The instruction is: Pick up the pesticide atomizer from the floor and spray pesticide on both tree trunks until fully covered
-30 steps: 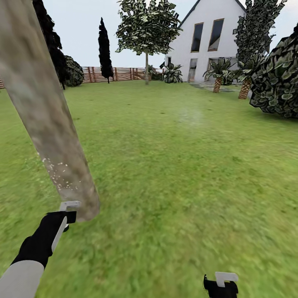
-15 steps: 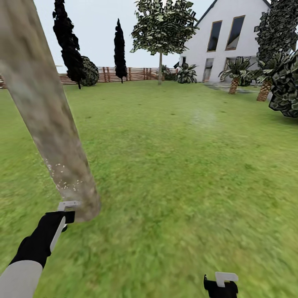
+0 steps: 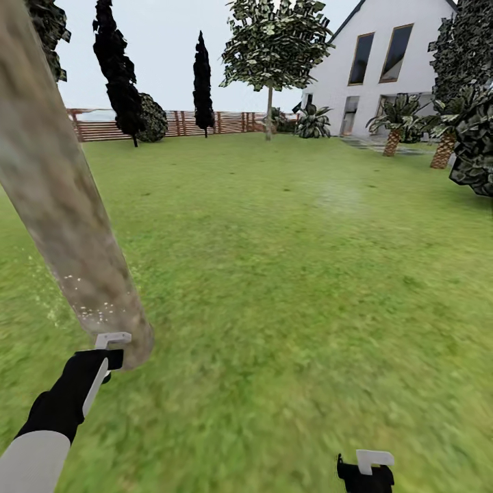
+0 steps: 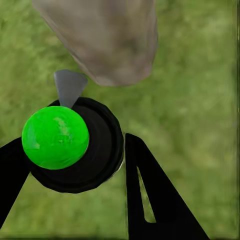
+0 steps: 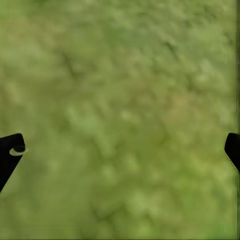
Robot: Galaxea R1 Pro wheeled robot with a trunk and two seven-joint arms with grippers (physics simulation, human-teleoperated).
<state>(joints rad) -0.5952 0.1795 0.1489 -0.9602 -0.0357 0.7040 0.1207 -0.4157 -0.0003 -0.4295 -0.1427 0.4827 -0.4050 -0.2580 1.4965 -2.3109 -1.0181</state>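
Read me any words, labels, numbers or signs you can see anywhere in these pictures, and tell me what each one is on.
None: no words, numbers or signs can be read. The pesticide atomizer in the left gripper shows a plain green ball and black ring. The tree trunk, house and fence bear no writing.

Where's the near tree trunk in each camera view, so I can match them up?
Head view: trunk slants down the left side, base just beyond the left gripper.
Left wrist view: trunk base beyond the atomizer held between the fingers.
Right wrist view: lawn between the right gripper's spread fingertips.
Shared landmark: the lawn.
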